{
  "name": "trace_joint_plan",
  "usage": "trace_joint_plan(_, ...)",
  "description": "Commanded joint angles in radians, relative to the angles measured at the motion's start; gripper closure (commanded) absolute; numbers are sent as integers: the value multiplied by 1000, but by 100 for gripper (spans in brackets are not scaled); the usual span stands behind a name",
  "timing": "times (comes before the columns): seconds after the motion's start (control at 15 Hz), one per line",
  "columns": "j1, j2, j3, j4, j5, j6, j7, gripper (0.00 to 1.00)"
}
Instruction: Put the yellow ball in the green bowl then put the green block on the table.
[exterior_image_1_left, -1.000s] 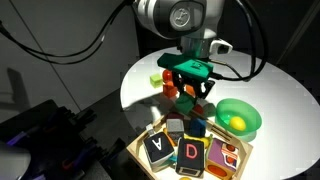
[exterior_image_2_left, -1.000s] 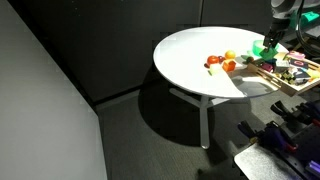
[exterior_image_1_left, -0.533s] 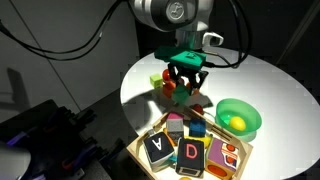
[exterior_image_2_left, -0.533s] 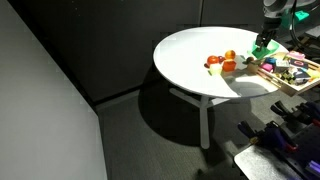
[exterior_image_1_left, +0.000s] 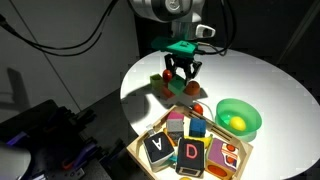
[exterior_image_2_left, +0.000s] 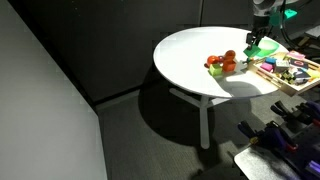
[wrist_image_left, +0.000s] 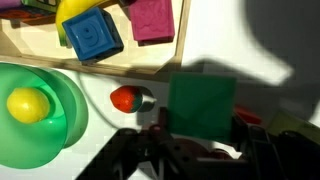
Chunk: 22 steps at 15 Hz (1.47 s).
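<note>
1. The yellow ball (wrist_image_left: 28, 103) lies inside the green bowl (wrist_image_left: 62, 140), so I judge that half of the task done.
2. The green block (wrist_image_left: 203, 105) sits between the dark fingers (wrist_image_left: 258, 150) of the gripper (exterior_image_1_left: 181, 80), which are drawn in narrow against its two opposite sides. In the wrist view it hangs over bare white tabletop (exterior_image_1_left: 262, 80), just beside a strawberry (wrist_image_left: 125, 98) and clear of the wooden tray (wrist_image_left: 100, 68).
3. Handling, as a judgement: the block looks small, rigid and light, with flat parallel faces, so a pinch across two opposite faces near the middle is the right hold, and that is how it appears taken.
4. Its smooth faces may slip or twist if the pinch sits near an edge or corner.
5. It is unlikely to be fragile, but released from a height it could bounce or tip toward the strawberry, so a low release on open tabletop suits it.
</note>
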Motion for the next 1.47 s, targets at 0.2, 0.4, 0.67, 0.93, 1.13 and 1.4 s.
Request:
trace_joint_plan(0.2, 38, 85, 8, 129, -32, -95, 83, 67)
trace_joint_plan(0.4, 51, 115, 9, 151, -45, -100, 93, 67)
trace_joint_plan(0.67, 62, 144, 9, 151, -71, -83, 90, 67)
trace_joint_plan(0.93, 65, 169, 9, 148, -91, -75, 89, 67)
trace_joint_plan(1.13, 65, 182, 7, 146, -96, -68, 93, 28)
trace_joint_plan(1.4, 63, 178, 8, 135, -98, -62, 90, 0)
